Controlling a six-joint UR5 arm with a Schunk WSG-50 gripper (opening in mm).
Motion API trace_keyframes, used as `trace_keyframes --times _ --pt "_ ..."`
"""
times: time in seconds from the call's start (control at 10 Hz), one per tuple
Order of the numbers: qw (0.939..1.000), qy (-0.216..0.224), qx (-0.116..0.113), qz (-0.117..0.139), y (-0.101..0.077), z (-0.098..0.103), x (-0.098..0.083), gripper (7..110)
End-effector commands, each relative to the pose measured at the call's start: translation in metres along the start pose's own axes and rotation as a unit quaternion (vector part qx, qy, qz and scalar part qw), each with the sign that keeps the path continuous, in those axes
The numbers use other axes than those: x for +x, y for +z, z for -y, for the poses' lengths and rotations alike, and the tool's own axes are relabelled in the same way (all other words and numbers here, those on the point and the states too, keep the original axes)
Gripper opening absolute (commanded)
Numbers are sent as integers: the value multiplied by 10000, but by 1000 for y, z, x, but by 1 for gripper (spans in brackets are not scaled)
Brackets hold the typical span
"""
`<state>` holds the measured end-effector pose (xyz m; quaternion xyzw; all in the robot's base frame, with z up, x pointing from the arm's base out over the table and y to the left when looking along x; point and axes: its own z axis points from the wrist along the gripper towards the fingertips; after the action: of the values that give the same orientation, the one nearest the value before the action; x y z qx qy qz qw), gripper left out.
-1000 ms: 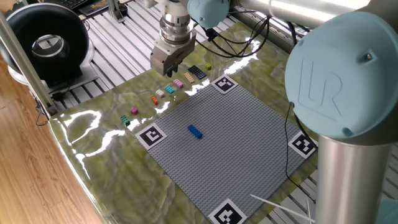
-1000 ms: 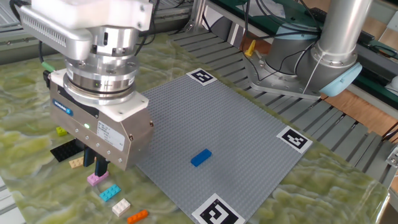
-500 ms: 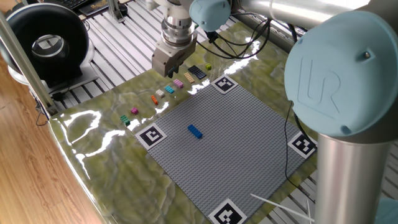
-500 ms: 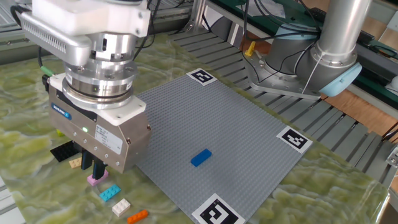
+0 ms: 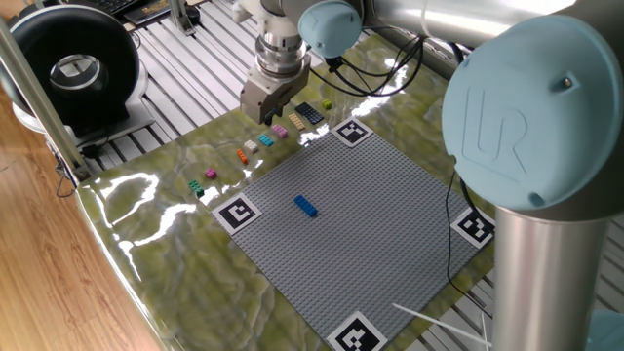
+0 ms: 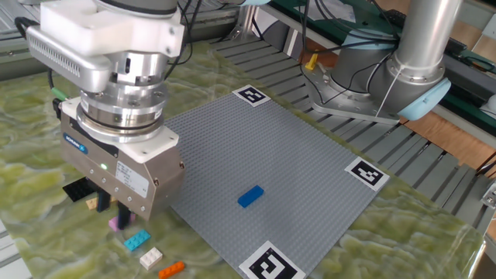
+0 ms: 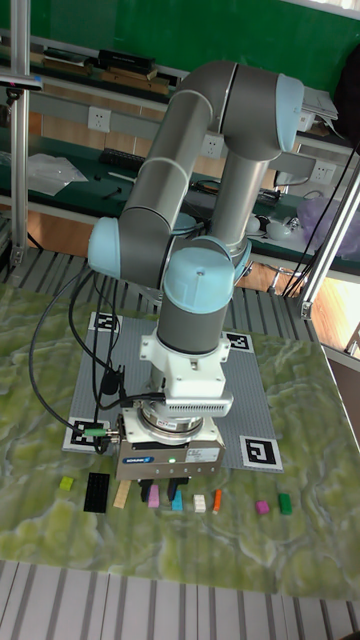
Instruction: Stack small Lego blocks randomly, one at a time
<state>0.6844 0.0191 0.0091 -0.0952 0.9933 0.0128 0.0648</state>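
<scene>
Small Lego blocks lie in a row on the green mat beside the grey baseplate [image 6: 263, 155]: tan [image 6: 94, 203], pink [image 6: 118, 225], cyan [image 6: 137, 240], white [image 6: 150, 256] and orange [image 6: 172, 268]. Magenta [image 7: 262, 507] and green [image 7: 284, 503] blocks lie further along, and a yellow-green one [image 7: 66, 483] sits at the other end. A blue block [image 6: 249, 196] rests alone on the baseplate. My gripper [image 6: 115, 213] hangs low over the pink block, open, with its fingers either side of it. The gripper [image 5: 265, 119] partly hides that block.
A flat black studded plate [image 6: 76, 188] lies next to the tan block. Black-and-white marker tags [image 6: 271, 263] sit at the baseplate's corners. A black round device [image 5: 73, 73] stands at the far left, and slatted metal table [image 5: 175, 58] surrounds the mat.
The gripper has come down toward the pink block and shifted slightly along the row. None of the blocks has moved.
</scene>
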Motion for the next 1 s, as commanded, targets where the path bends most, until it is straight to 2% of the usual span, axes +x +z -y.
trace_keyframes --times 0.0,0.9 --pt "9999 151 -45 -5 4 -2 2 44" --pt "9997 234 18 -85 11 8 11 44"
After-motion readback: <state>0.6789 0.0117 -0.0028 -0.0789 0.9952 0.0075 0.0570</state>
